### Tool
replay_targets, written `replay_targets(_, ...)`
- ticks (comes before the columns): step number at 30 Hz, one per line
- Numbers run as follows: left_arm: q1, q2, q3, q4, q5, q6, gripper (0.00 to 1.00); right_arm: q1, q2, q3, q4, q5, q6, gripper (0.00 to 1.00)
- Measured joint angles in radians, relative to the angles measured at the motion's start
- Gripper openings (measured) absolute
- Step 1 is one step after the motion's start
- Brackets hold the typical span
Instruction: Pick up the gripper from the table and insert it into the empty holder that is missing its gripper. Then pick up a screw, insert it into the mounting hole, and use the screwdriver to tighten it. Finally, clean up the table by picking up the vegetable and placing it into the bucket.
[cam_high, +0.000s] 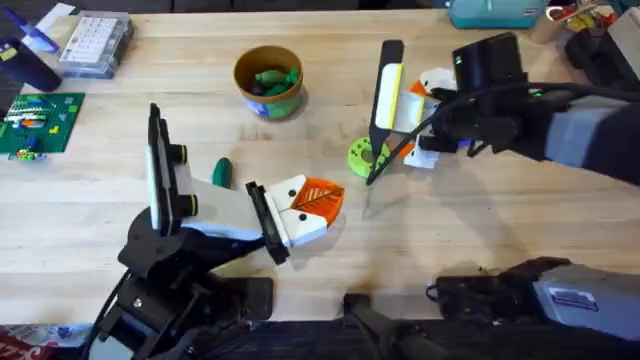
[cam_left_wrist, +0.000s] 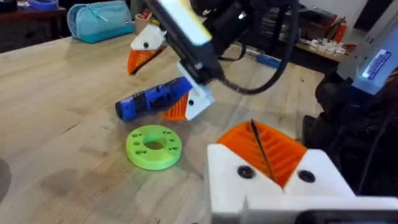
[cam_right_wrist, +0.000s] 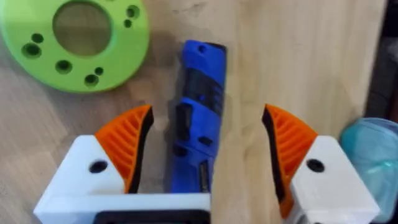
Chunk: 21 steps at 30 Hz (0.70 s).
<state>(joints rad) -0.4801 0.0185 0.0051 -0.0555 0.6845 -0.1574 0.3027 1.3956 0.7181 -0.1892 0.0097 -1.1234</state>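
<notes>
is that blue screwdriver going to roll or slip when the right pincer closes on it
The screwdriver lies flat on the table, and its round handle would probably roll if nudged sideways. It sits between the open right pincer pads, nearer one, so it may shift first. The ribbed orange pads should limit slipping.

Right gripper (cam_right_wrist: 205, 155) is down low over the table, white fingers spread wide, the orange ribbed pads (cam_right_wrist: 127, 146) well apart and facing each other. The screwdriver (cam_right_wrist: 198, 118) lies lengthwise in the gap between them, closer to one pad than the other, touched by neither. The right arm reaches in from the right side, wrist bent downward. Left gripper (cam_left_wrist: 264, 155) has its orange pads pressed together, only a thin dark seam between them, nothing held; the left arm is folded low near its base.
</notes>
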Motion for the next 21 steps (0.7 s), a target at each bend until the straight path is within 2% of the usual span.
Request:
replay_targets(5, 0.0, 0.0, 0.0, 0.0, 0.0, 0.0, 0.015, 0.0, -0.179, -0.002, -0.026, -0.024, 0.063, 0.993)
replay_targets(9, 0.0, 0.0, 0.0, 0.0, 0.0, 0.0, 0.015, 0.0, -0.322, -0.002, -0.071, -0.12, 0.169, 0.993)
replay_targets(17, 0.0, 0.0, 0.0, 0.0, 0.0, 0.0, 0.015, 0.0, -0.494, -0.003, -0.142, -0.361, 0.574, 0.994)
replay_targets(21, 0.0, 0.0, 0.0, 0.0, 0.0, 0.0, 0.015, 0.0, -0.567, -0.003, -0.155, -0.44, 0.726, 0.994)
